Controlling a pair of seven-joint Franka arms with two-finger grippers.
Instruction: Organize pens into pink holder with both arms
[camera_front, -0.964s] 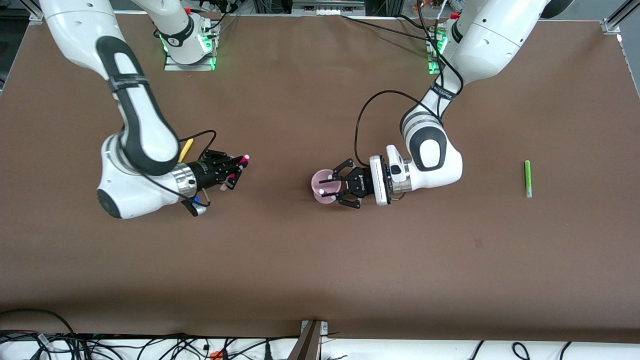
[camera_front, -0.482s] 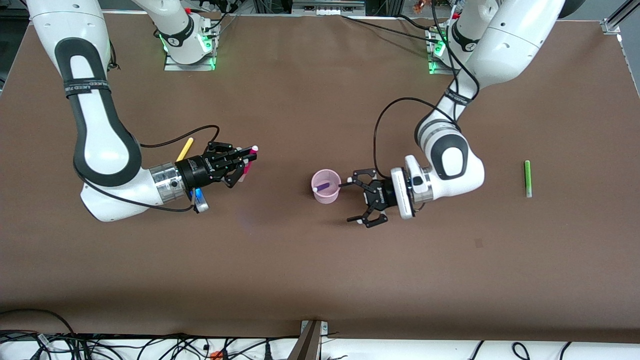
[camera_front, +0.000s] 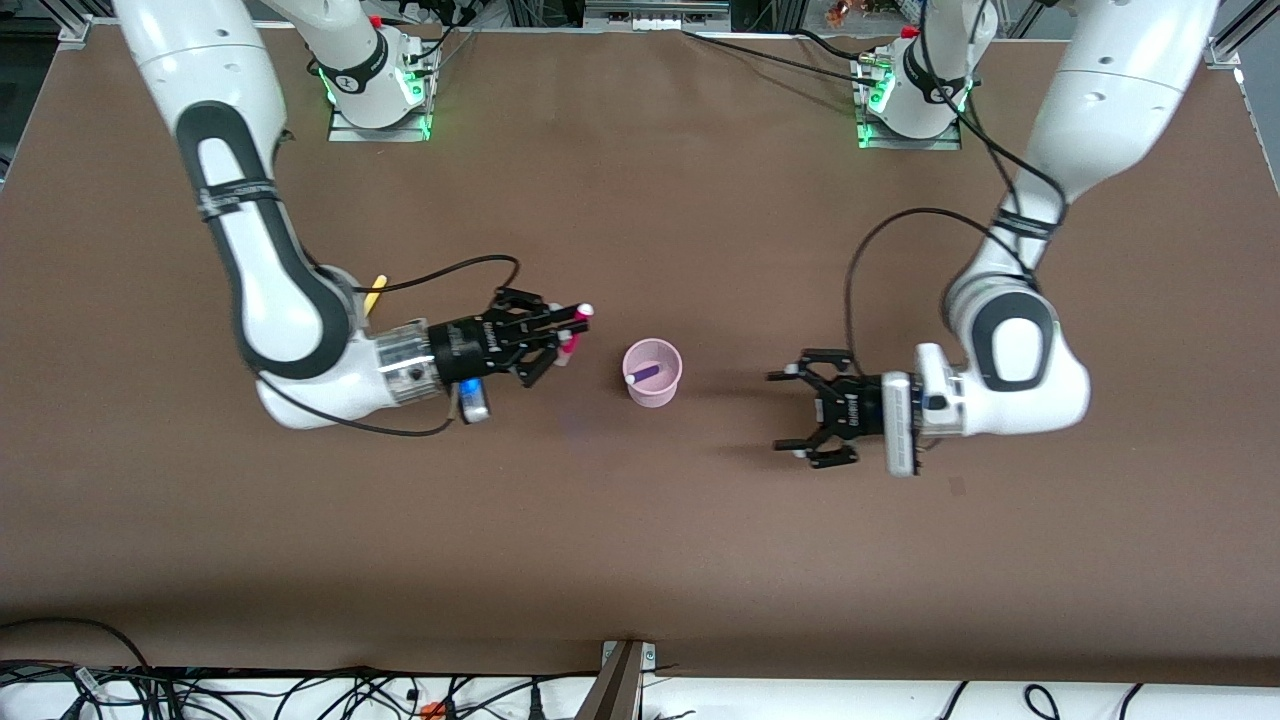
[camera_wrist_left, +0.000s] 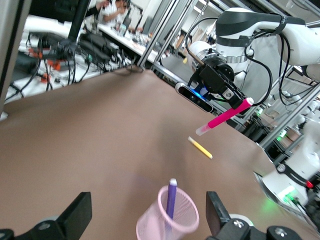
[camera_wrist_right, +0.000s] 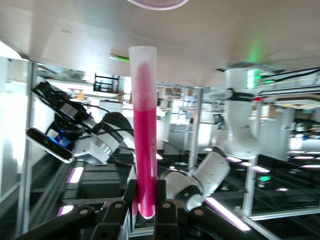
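Observation:
The pink holder (camera_front: 652, 386) stands mid-table with the purple pen (camera_front: 644, 374) leaning inside it. My right gripper (camera_front: 556, 332) is shut on the magenta pen (camera_front: 581, 314), held tilted over the table beside the holder, toward the right arm's end. The right wrist view shows the pen (camera_wrist_right: 145, 125) clamped between the fingers (camera_wrist_right: 166, 205). My left gripper (camera_front: 778, 411) is open and empty, raised beside the holder toward the left arm's end. The left wrist view shows the holder (camera_wrist_left: 186, 220) between its spread jaws. The yellow pen (camera_front: 376, 291) lies partly hidden by the right arm. The green pen (camera_wrist_right: 120, 58) is hidden in the front view.
The brown table (camera_front: 640, 560) has cables along its edge nearest the front camera. The arm bases (camera_front: 375, 95) stand along the edge farthest from that camera. A cable loops over the table by each wrist.
My left gripper opened, left the purple pen in the holder and drew back toward its end of the table. My right gripper moved the magenta pen toward the holder.

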